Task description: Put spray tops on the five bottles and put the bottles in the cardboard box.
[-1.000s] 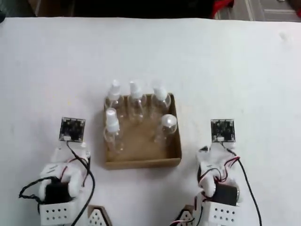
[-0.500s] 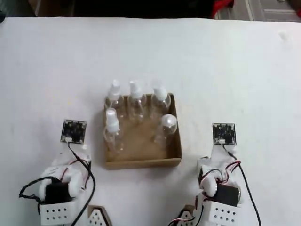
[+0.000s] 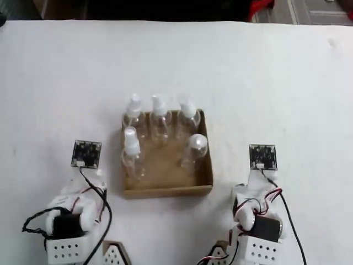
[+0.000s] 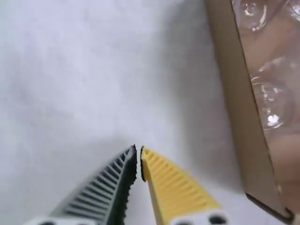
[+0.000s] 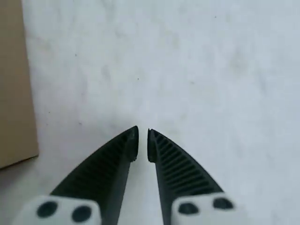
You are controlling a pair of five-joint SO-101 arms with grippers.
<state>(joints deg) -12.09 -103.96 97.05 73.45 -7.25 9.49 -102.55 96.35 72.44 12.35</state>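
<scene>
Five clear bottles (image 3: 160, 126) are seen standing upright inside the cardboard box (image 3: 168, 191), which is set at the middle of the desk (image 3: 265, 72). Three of them are lined along the box's far wall, and two are placed nearer the front, one by each side wall. White spray tops (image 3: 130, 136) are fitted on the bottles; the top of the front bottle on the right arm's side is rounded like a dome (image 3: 197, 142). Bare cardboard floor is left between the two front bottles.

The left arm (image 3: 69, 212) is folded low at the near edge of the desk on one side of the box, and the right arm (image 3: 256, 218) on the other side, both apart from it.

The left tool (image 4: 138, 159) is held over the white desk surface, just beside the outer wall of the box, with its grey and yellow fingers brought together and nothing gripped. The rounded bases of bottles are made out beyond that wall.

The right tool (image 5: 142, 140) is held over bare desk with its two black fingers brought together, a thin slit left between the tips, and nothing is clamped. A corner of the box is caught to one side of it.
</scene>
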